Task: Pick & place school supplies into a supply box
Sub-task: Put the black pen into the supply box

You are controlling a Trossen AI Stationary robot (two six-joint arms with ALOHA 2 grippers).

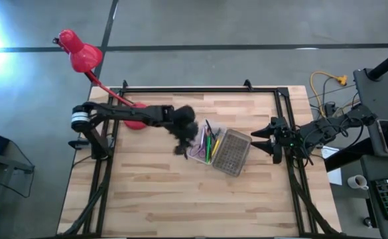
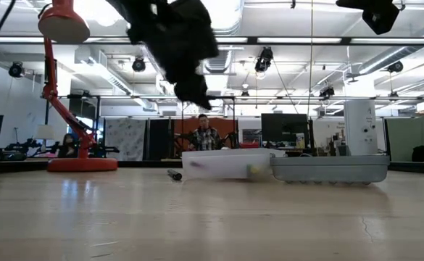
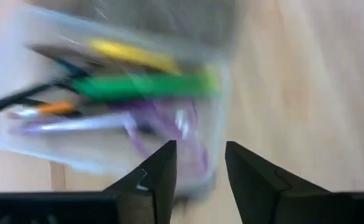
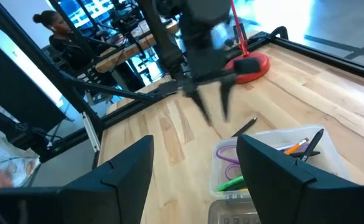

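Note:
The supply box [image 1: 203, 147] is a clear open plastic tray lying flat on the table near the centre. Inside it [image 3: 126, 99] lie green, yellow, orange and purple pens and the purple-handled scissors [image 3: 163, 124]. Its grey dotted lid [image 1: 232, 151] lies flat on the table against the box's right side. A black pen [image 4: 244, 127] lies on the wood just left of the box. My left gripper [image 1: 182, 136] hangs open above the box's left end [image 3: 200, 146], clear of the table [image 2: 191, 90]. My right gripper [image 1: 257, 138] waits open at the table's right edge [image 4: 194, 146].
A red desk lamp [image 1: 81, 53] stands with its round base [image 1: 135, 121] on the table's far left part, its arm running beside my left arm. A black frame rail [image 1: 200, 89] borders the table. Bare wood [image 1: 180, 199] lies toward the near edge. People sit beyond the table [image 2: 206, 136].

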